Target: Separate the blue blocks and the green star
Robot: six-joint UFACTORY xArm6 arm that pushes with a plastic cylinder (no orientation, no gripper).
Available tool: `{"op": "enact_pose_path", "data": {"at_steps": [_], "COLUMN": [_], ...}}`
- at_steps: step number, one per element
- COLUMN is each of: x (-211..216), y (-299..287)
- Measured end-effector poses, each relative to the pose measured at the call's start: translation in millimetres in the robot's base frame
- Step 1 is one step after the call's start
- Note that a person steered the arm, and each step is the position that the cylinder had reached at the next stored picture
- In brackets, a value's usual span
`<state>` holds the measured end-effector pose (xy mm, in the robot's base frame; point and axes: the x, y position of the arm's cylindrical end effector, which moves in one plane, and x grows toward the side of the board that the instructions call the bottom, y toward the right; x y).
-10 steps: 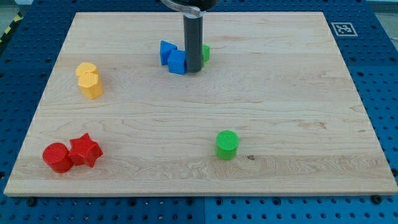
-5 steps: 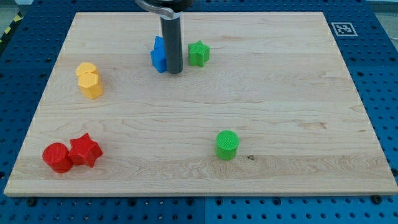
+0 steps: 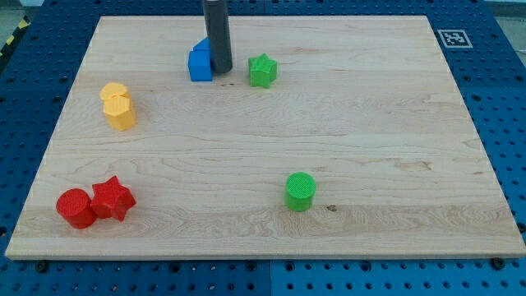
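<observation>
My tip (image 3: pixel 220 70) rests on the board near the view's top, touching the right side of the blue blocks. A blue cube (image 3: pixel 200 65) sits at the tip's left, and a second blue block (image 3: pixel 203 47) shows behind it, partly hidden by the rod. The green star (image 3: pixel 262 70) lies to the right of the tip, apart from it and from the blue blocks by a small gap.
Two yellow blocks (image 3: pixel 118 106) sit together at the view's left. A red cylinder (image 3: pixel 75 207) and a red star (image 3: pixel 113 199) touch at the bottom left. A green cylinder (image 3: pixel 300 191) stands at the lower middle. The wooden board (image 3: pixel 394 148) lies on a blue pegboard.
My tip moved left and up, pushing the blue blocks left and towards the view's top. The green star, once hidden behind the rod, now stands clear and unmoved.
</observation>
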<state>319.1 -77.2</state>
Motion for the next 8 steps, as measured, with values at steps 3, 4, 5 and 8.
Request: {"op": "enact_pose_path", "data": {"at_steps": [3, 4, 5, 8], "x": [-42.4, -41.7, -35.8, -56.2], "y": [-38.9, -36.8, -10.0, 8.1]}}
